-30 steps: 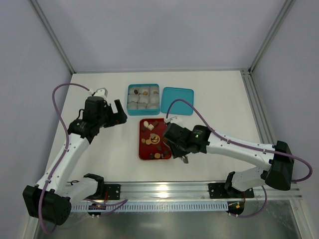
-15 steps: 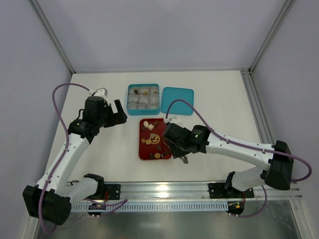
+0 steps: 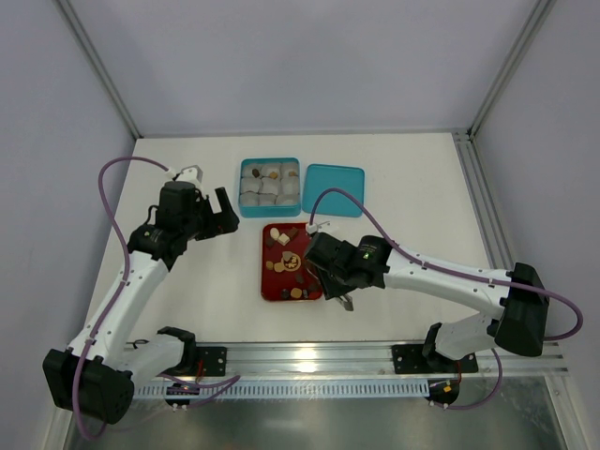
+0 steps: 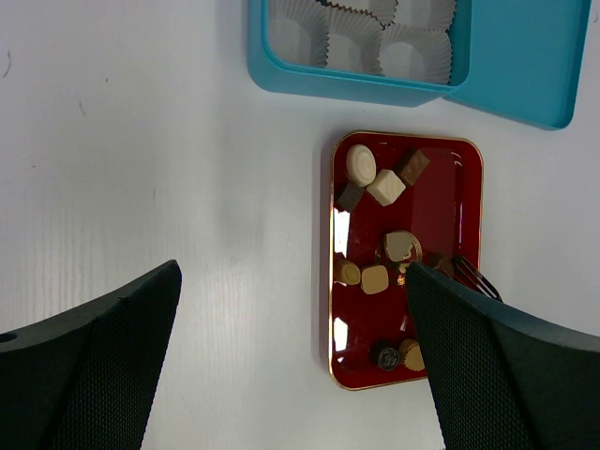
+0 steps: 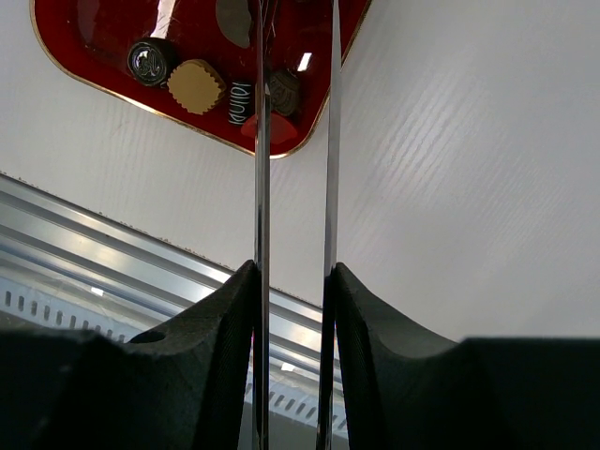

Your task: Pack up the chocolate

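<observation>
The chocolate (image 3: 284, 251) lies loose on a red tray (image 3: 270, 284): cream, tan and dark pieces (image 4: 375, 278). A teal box (image 3: 242, 187) holds paper cups, and some of them have sweets in them. My left gripper (image 3: 228, 210) is open and empty, held above the table left of the tray; its fingers (image 4: 103, 366) frame the tray in the left wrist view. My right gripper (image 3: 310, 266) has thin metal blades over the tray's right edge. In the right wrist view the blades (image 5: 295, 37) stand a little apart around a dark piece (image 5: 285, 94), and the right blade does not touch it.
The teal lid (image 3: 333, 189) lies right of the box. A metal rail (image 3: 309, 356) runs along the near table edge. The tray's near corner (image 5: 272, 150) holds a dark round piece (image 5: 150, 62), a tan ridged piece (image 5: 197, 86) and a striped piece (image 5: 239, 103).
My right arm has edged slightly left over the tray. The left arm has not moved.
</observation>
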`<state>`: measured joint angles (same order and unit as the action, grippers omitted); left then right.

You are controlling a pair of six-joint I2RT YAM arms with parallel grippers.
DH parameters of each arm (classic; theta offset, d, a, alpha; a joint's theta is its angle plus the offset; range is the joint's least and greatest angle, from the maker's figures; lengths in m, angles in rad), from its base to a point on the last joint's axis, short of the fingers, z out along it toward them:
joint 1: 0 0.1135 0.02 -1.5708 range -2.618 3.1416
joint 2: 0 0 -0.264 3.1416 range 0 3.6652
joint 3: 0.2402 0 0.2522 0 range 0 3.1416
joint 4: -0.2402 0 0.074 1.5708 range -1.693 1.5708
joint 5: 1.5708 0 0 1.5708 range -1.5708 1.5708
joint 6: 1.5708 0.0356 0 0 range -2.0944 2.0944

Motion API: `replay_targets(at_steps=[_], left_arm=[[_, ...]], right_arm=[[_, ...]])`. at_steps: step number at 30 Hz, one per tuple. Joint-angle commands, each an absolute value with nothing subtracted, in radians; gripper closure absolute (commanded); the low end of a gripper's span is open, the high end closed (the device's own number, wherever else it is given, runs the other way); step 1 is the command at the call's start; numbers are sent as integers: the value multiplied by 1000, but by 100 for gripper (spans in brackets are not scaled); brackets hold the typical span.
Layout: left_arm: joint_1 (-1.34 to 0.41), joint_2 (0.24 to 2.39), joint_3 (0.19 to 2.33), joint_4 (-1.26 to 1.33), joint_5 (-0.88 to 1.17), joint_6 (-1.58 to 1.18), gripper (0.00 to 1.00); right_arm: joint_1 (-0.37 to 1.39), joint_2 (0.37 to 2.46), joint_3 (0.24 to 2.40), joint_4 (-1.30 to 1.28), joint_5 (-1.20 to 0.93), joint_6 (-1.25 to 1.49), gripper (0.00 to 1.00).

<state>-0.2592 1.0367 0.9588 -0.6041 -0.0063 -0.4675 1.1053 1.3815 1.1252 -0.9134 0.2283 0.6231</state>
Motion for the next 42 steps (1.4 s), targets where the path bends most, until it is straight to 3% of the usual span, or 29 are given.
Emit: replay_targets(at_steps=[1,12,32,42], left_arm=[[-253,1022,951,-597,-3,-466,0],[-252,1022,953,-597,-5,-465,0],[-252,1020,953,-597,-3,-466,0],[-253,1026,953,-597,-3,-465,0]], right_arm=[[1112,1382,1144,-900,227,604,61],[1100,1382,1189,-914,264,584,69],[1020,1368,1296,-859,284,526,69],[896,1483,1463,-720,244,423,69]])
